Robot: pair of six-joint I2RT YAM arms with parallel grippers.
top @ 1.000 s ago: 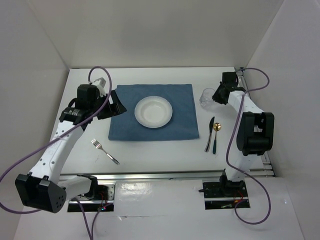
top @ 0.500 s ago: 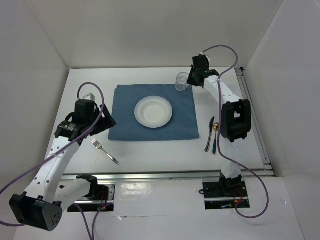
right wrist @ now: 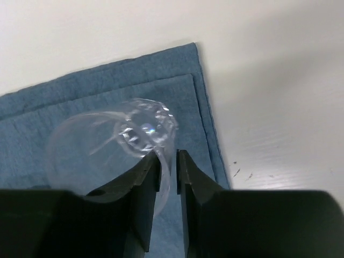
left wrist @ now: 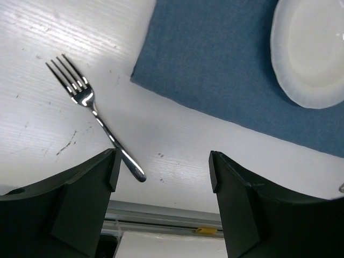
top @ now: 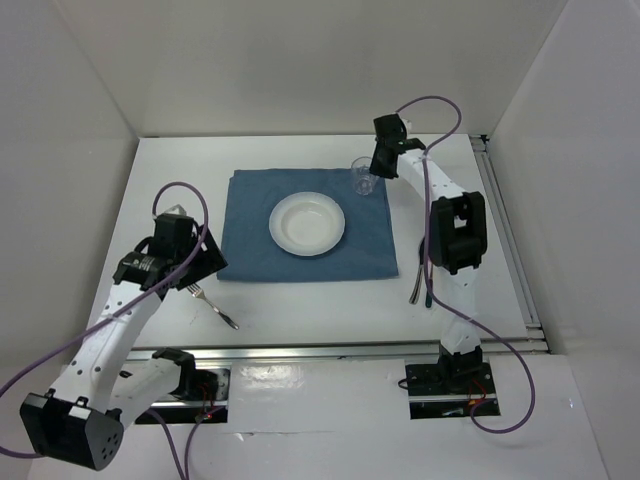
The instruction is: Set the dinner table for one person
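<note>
Right claw (right wrist: 167,161) — all but closed, pinching wall of clear glass (right wrist: 115,145) at rim; glass over far right corner of mat (right wrist: 54,107), contact with mat unclear. Bare surface (top: 300,300) right of mat edge. Left claw (left wrist: 162,161) — spread wide, holding nothing, above tines end of fork (left wrist: 94,110). Fork flat on surface, near mat's near left corner, apart from it. Plate (top: 307,223) mid-mat. Surface lies under all, rail (top: 330,350) along near edge.

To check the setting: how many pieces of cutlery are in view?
3. Fork near the mat's front-left corner; knife and spoon right of the mat, partly hidden behind the right arm.
</note>
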